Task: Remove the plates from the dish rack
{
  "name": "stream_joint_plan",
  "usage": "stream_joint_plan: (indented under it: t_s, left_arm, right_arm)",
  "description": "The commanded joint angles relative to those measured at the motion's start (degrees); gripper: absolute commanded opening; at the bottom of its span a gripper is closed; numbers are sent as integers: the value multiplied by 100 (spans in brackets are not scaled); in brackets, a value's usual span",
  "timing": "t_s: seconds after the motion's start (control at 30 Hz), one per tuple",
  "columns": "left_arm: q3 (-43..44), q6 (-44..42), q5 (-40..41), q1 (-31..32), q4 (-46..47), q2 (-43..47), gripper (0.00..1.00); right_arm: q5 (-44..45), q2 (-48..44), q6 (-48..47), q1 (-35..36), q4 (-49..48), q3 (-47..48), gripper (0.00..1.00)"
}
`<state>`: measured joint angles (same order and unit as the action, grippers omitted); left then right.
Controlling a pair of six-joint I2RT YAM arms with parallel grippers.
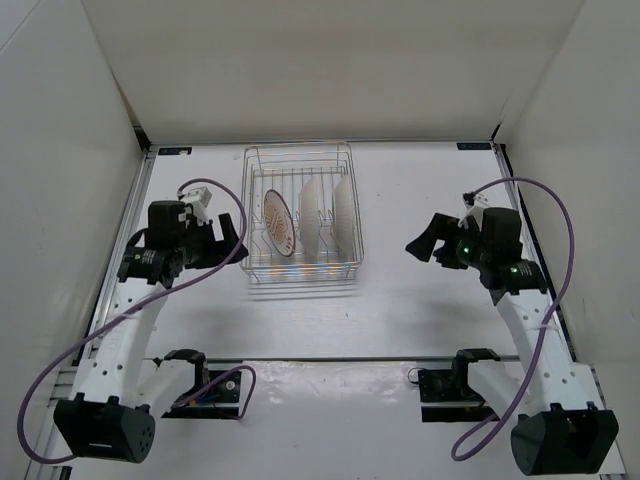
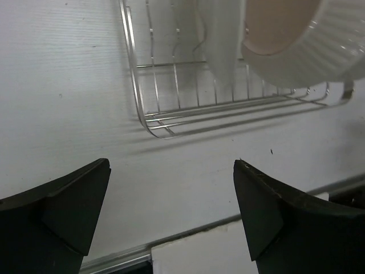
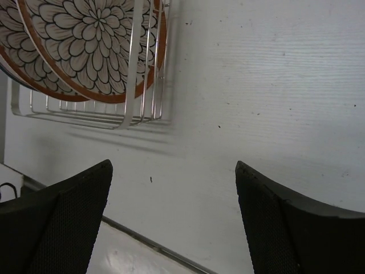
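White table with one wire rack on it

We see a white table (image 1: 420, 200) closed in by white panels on its left, right and far sides. The dish rack (image 1: 300, 268) stands flat on it, a little left of the middle and toward the far side, and its wire base throws a soft shadow on the surface. A thin metal strip (image 1: 330, 359) crosses the table near us. On the near side of it we find the left arm mount (image 1: 205, 385) and the right arm mount (image 1: 460, 380), well apart. The right wrist view shows a few dark specks on the surface.
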<state>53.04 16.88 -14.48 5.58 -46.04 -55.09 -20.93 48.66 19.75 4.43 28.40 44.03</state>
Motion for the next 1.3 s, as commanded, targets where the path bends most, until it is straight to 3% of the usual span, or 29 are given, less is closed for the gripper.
stream_joint_plan:
  t_s: [0.0,0.07,0.13,0.2,0.27,0.3,0.4,0.6,0.73,0.9,1.07,1.27]
  left_arm:
    - [357,-782,-785,-31,-1205,95,100]
    - [-106,-731,-171,-22,-1188,444,100]
    - [-503,-582,224,-31,-943,858,100]
    - [-804,-590,226,-66,-915,1437,100]
    - [-873,-651,349,4,-785,1745,100]
    - [-926,-590,480,21,-827,1826,100]
    - [-804,-555,560,13,-1029,1888,100]
    - [-926,-484,674,13,-1047,2178,100]
    - [-892,-502,552,4,-1065,2038,100]
    - [-874,-520,472,4,-1091,1897,100]
    - [-900,-511,604,4,-1082,2002,100]
    - [-892,-493,587,4,-1100,1967,100]
  right_arm:
    - [-309,318,272,-12,104,483,89]
    - [191,415,852,-12,557,615,89]
    - [29,644,707,-29,840,1071,89]
    - [-1056,801,460,-12,580,1318,89]
    - [-1727,951,721,14,-183,1214,89]
    - [-2026,1004,1037,41,-1230,1144,89]
    - [-2257,1522,1304,198,-1688,1212,89]
    - [-1837,2585,577,944,-1725,2309,86]
    - [-1486,3333,162,1288,-1024,3232,74]
    - [-914,3852,-111,1456,-767,3436,70]
    - [-860,4432,-226,1570,-397,3964,63]
    - [-930,4827,-173,1728,-607,4131,57]
